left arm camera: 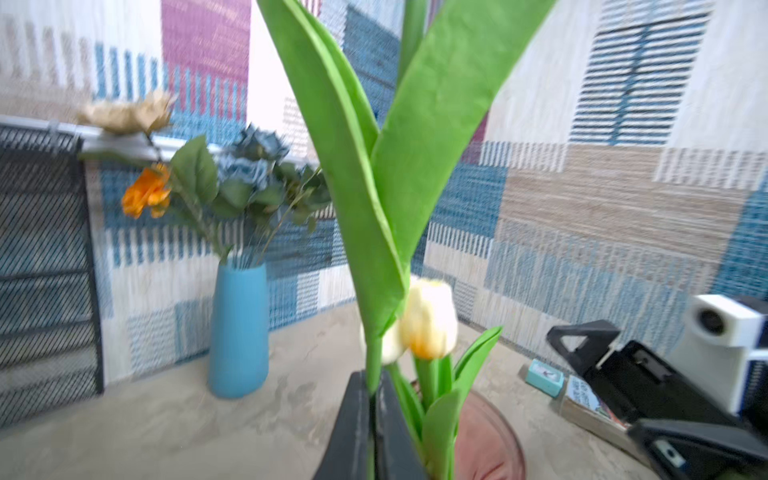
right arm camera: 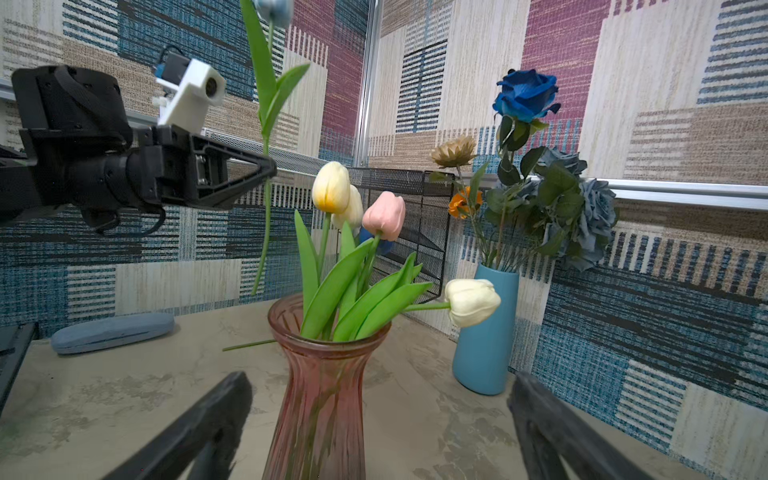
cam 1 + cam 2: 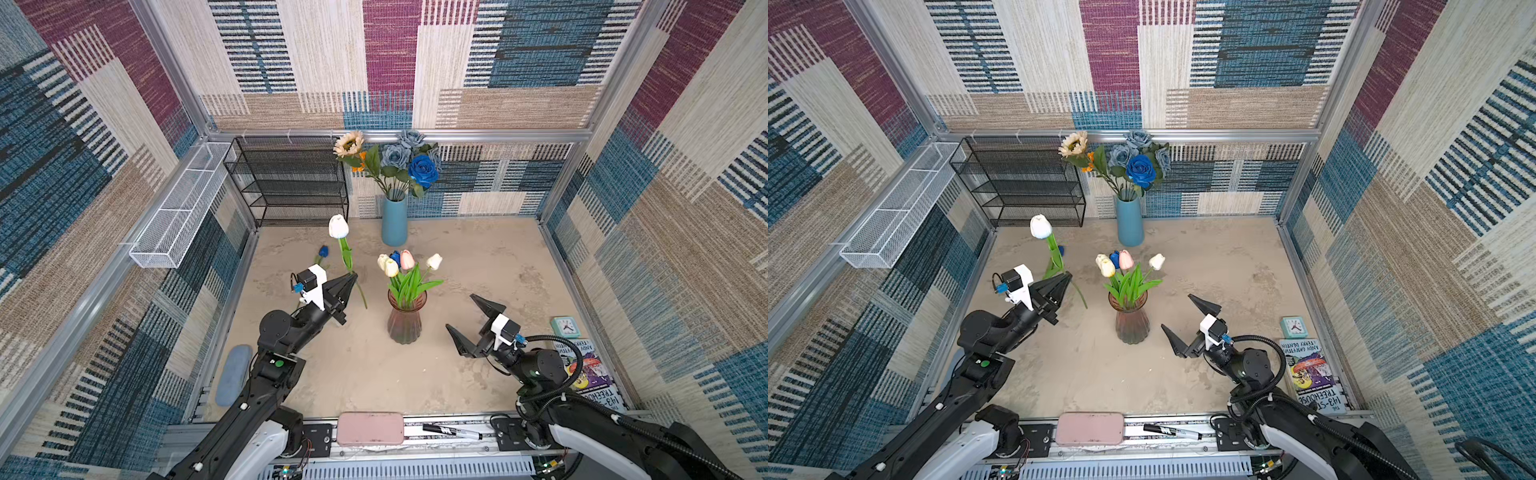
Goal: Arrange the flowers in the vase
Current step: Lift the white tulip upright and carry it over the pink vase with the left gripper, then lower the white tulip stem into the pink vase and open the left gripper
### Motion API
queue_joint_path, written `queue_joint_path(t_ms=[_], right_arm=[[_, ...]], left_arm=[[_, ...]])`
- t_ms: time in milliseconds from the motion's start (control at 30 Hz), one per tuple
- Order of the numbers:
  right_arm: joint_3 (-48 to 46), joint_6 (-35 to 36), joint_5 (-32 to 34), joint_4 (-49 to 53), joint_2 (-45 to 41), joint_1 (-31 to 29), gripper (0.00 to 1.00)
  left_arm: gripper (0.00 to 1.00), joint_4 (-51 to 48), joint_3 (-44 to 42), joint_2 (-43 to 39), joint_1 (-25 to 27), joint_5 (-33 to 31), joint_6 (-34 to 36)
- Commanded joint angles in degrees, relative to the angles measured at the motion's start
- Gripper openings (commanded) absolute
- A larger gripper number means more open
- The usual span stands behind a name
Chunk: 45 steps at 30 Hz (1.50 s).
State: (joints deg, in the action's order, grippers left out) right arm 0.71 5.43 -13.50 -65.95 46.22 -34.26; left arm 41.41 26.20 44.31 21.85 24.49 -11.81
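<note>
**Item 1.** pink glass vase (image 3: 404, 328): upright, mid-table on the sandy tabletop (image 3: 478, 257); the reference for every entry below. It holds 5 vase tulips (image 3: 407, 258): 2 cream-yellow, 1 pink, 1 blue, and 1 white leaning out sideways.

**Item 2.** white tulip (image 3: 338, 226): lifted, near upright, head uppermost. It is left of the pink glass vase and apart from it. Its lower stem end hangs outside the vase mouth.

**Item 3.** left gripper (image 3: 353, 279): left of the vase, jaws pressed together on the white tulip's stem, just below the leaves.

**Item 4.** right gripper (image 3: 459, 311): right of the vase, near but apart. Its jaws are spread wide, face the vase and hold nothing.

**Item 5.** blue tulip (image 3: 323, 251): lying on the tabletop, farther left of the vase than the white tulip.

**Item 6.** blue vase (image 3: 394, 222): upright behind the pink glass vase, at the back wall. It holds 1 cream sunflower (image 3: 349, 144), dusty-blue roses (image 3: 392, 156) and 1 bright blue rose (image 3: 423, 169).

**Item 7.** black mesh rack (image 3: 291, 183): behind and left of the vase, beside the blue vase.

**Item 8.** clock (image 3: 564, 326) and book (image 3: 590, 370): right of the vase, beyond the right gripper, at the table edge.
</note>
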Motion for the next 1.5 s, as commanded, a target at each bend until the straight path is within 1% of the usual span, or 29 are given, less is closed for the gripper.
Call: queue_joint_path(t_ms=[0, 200, 333, 500, 633, 800, 1033, 1300, 1467], right_arm=[[0.2, -0.2, 0.1, -1.4, -0.3, -0.1, 1.00], [0.0, -0.1, 0.3, -1.5, -1.2, -0.1, 1.00], [-0.2, -0.1, 0.4, -1.3, -1.7, -0.1, 1.00], [-0.2, -0.2, 0.5, -1.3, -1.7, -0.1, 1.00], [-0.1, -0.2, 0.5, -1.2, -1.6, -0.1, 1.00], [-0.2, 0.0, 0.8, -0.8, -2.3, -0.1, 1.00], [-0.2, 0.0, 0.9, -0.7, -2.4, -0.1, 1.00], [0.0, -0.1, 0.6, -1.0, -1.7, -0.1, 1.00], [0.0, -0.2, 0.4, -1.0, -1.4, -0.1, 1.00]], left_arm=[[0.00, 2.7, 2.0, 0.0, 3.1, 4.2, 3.0], [0.00, -0.7, 4.6, 2.8, 11.9, 0.2, 9.1], [0.00, 1.1, 6.2, 6.5, 14.5, -2.0, 10.8], [0.00, 8.7, 6.9, 12.0, 14.6, -3.5, 9.7], [0.00, 10.3, 9.6, 16.6, 14.6, -2.6, 9.2], [0.00, 13.4, 10.2, 20.1, 14.6, -2.9, 8.0], [0.00, 10.2, 10.9, 22.4, 14.7, -2.3, 7.8], [0.00, 3.5, 8.5, 19.7, 16.4, -3.3, 8.2], [0.00, 3.5, 6.8, 19.8, 17.2, -5.1, 8.2]])
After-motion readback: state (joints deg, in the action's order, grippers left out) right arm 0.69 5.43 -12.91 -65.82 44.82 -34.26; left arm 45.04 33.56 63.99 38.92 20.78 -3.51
